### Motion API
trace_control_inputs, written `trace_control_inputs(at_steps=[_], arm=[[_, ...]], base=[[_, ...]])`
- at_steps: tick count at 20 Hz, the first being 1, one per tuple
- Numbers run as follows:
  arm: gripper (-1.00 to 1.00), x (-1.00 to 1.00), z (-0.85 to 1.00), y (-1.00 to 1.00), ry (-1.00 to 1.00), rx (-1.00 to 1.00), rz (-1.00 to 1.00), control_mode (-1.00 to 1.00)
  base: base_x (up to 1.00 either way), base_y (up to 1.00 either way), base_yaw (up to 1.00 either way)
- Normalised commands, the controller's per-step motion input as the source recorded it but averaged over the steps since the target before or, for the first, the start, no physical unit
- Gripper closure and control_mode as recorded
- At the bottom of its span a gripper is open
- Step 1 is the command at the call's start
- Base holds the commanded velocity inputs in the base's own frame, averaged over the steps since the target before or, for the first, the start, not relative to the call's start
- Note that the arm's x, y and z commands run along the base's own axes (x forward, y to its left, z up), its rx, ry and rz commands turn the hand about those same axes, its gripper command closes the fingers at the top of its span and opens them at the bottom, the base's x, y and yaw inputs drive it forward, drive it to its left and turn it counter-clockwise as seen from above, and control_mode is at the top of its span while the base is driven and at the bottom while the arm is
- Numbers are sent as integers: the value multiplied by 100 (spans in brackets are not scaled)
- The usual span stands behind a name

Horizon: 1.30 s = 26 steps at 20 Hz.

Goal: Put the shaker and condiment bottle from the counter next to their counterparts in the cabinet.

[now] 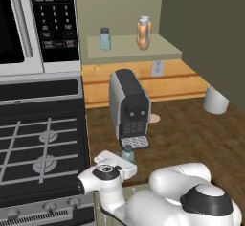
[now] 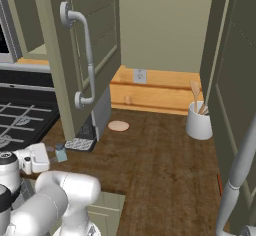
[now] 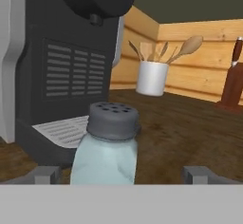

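shaker (image 3: 110,144), coffee machine (image 3: 71,61) just behind

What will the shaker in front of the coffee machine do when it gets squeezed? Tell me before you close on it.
The shaker looks like smooth glass, so it may slip in a light grip. It is small and narrow-based, so an off-centre push could tip it toward the coffee machine. It is probably light. The gripper has its jaws open on either side of it.

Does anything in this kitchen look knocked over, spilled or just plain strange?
Nothing stands out. The shaker stands upright on the counter in front of the coffee machine, between the open pincer tips. The shaker and bottle on the cabinet shelf also stand upright.
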Motion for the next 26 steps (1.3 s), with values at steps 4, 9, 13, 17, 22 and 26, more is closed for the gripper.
trace_control_inputs(at_steps=[4, 9, 13, 17, 22, 26], arm=[[-100, 9, -13, 0, 0, 0, 0, -100], [-100, 16, 0, 0, 0, 0, 0, -100], [-100, 23, 0, -7, 0, 0, 0, -100], [-100, 18, 0, -31, 1, 0, 0, -100], [100, 16, -13, -4, 10, -1, -2, -100], [100, -12, 0, 0, -5, 0, 12, -100]], base=[[0, 0, 0], [0, 0, 0], [0, 0, 0], [0, 0, 0], [0, 0, 0], [0, 0, 0]])
